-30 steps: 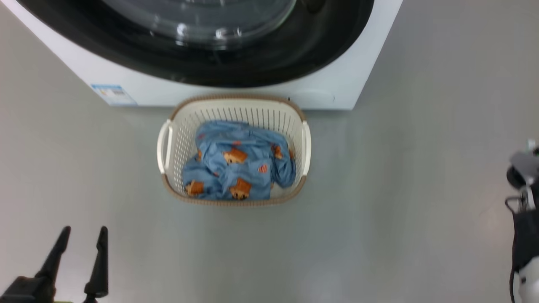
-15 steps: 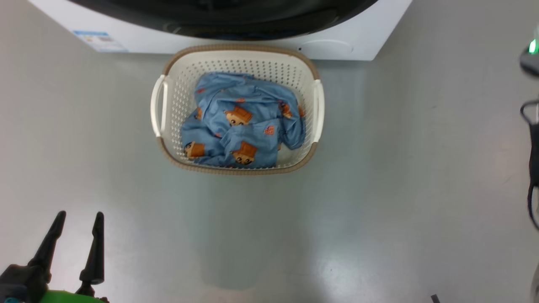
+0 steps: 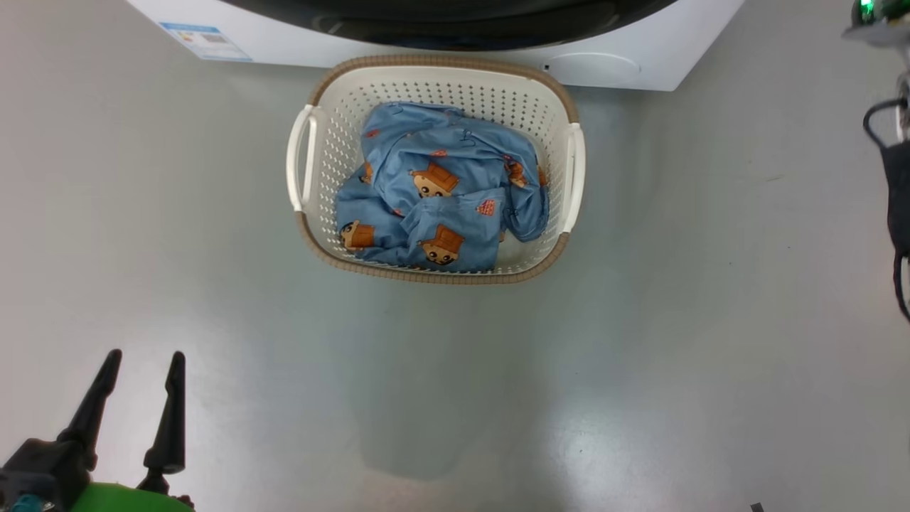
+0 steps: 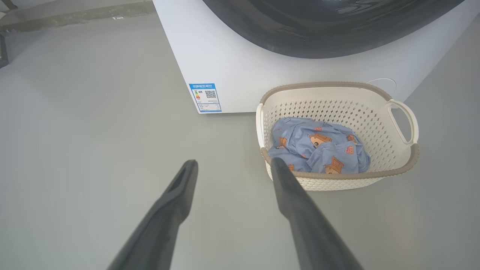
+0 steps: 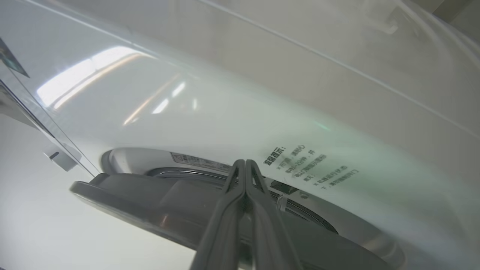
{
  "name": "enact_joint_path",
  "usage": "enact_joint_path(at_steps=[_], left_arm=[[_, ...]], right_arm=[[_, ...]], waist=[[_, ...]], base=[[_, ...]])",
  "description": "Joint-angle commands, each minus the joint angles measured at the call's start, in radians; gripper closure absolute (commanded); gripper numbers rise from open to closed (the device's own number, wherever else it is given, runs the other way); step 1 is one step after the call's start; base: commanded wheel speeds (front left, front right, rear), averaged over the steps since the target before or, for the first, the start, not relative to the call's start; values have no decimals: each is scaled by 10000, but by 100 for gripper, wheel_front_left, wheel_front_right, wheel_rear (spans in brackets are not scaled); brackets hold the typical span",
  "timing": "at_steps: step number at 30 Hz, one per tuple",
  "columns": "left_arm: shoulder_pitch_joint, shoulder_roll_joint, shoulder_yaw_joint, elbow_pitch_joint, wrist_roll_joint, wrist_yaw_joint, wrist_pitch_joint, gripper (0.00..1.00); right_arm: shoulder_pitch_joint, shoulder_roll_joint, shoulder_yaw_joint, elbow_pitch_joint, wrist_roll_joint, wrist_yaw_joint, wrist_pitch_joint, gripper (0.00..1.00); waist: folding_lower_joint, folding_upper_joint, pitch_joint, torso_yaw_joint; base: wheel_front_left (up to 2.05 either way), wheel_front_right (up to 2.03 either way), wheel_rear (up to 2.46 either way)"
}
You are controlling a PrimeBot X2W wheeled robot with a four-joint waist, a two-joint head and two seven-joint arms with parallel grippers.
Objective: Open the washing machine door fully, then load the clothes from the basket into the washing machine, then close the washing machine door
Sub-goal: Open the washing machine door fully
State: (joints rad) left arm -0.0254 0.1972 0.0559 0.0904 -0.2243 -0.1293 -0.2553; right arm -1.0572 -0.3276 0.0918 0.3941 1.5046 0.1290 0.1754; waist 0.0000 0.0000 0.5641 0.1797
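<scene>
The cream basket [image 3: 297, 163] stands on the floor right in front of the white washing machine [image 3: 355, 46], with the blue bear-print clothes [image 3: 441, 192] heaped inside. The washing machine door [image 3: 455, 28] shows as a black rim at the top edge. My left gripper [image 3: 145, 355] hangs open and empty at the lower left, well short of the basket [image 4: 326, 85] and the clothes [image 4: 315, 144]. In the right wrist view my right gripper [image 5: 244, 162] is shut on nothing. Its tips point at the gap behind the door's dark rim [image 5: 157, 202], which stands off the machine's white front [image 5: 225, 112].
A blue label sticker [image 3: 206, 40] marks the machine's lower left corner. Grey floor [image 3: 455, 398] spreads around the basket to the left, right and front. Part of my right arm with a black cable [image 3: 897, 178] shows at the right edge.
The head camera has tilted down and turned, so the basket sits higher and less of the door shows. My left gripper stays open, the right stays shut.
</scene>
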Motion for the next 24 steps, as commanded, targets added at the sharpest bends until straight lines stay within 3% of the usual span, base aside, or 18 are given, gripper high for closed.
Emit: enact_joint_path(at_steps=[1, 24], left_arm=[[-46, 227, 331, -93, -100, -14, -65, 0], [134, 43, 645, 69, -160, -14, -65, 0]], right_arm=[[-214, 18, 197, -236, 19, 17, 96, 100], [-1431, -64, 1296, 504, 289, 17, 1149, 100]], waist=[[0, 0, 43, 63], [0, 0, 126, 312]], base=[[0, 0, 0], [0, 0, 0]])
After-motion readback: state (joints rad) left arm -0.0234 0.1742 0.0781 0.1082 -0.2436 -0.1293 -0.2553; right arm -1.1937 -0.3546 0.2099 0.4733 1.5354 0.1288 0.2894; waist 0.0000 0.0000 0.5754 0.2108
